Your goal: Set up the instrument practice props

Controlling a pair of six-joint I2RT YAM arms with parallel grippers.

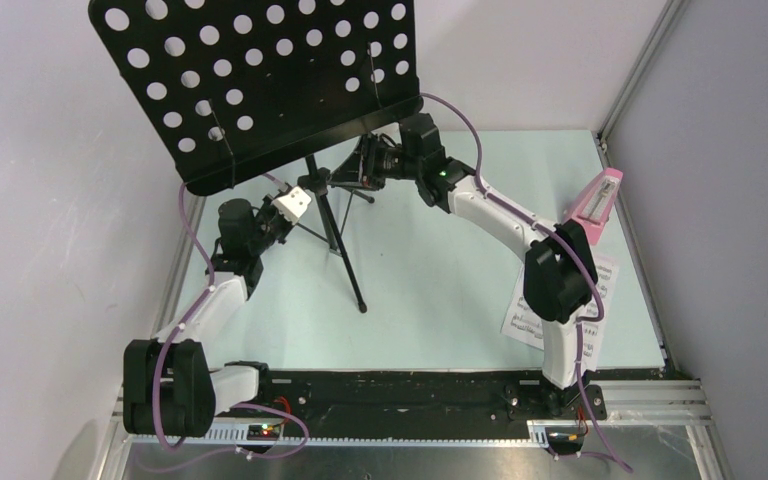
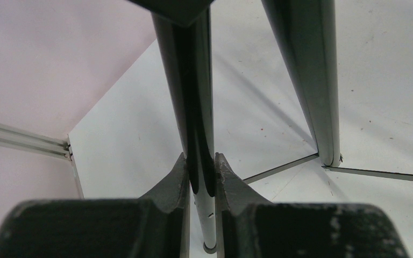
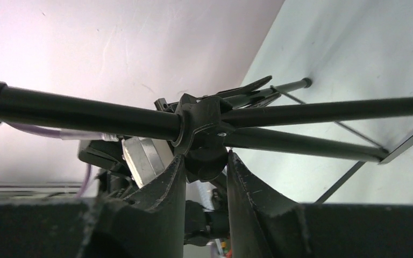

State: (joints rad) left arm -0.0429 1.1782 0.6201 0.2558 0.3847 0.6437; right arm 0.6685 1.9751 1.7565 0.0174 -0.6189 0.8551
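At back-left of table, stand has L gripper clamped on its tube & R gripper narrow round hub knob, can't tell if biting; a slip or uneven pull could topple it toward sheets & metronome at right.

Left arm, right arm: white links, black joints, purple cables along both. Green light on right wrist. Left gripper fingers dark, scuffed, maybe chipped paint.

Soft, even light from above; the stand throws faint shadows on the table past my fingers, which blur up close.
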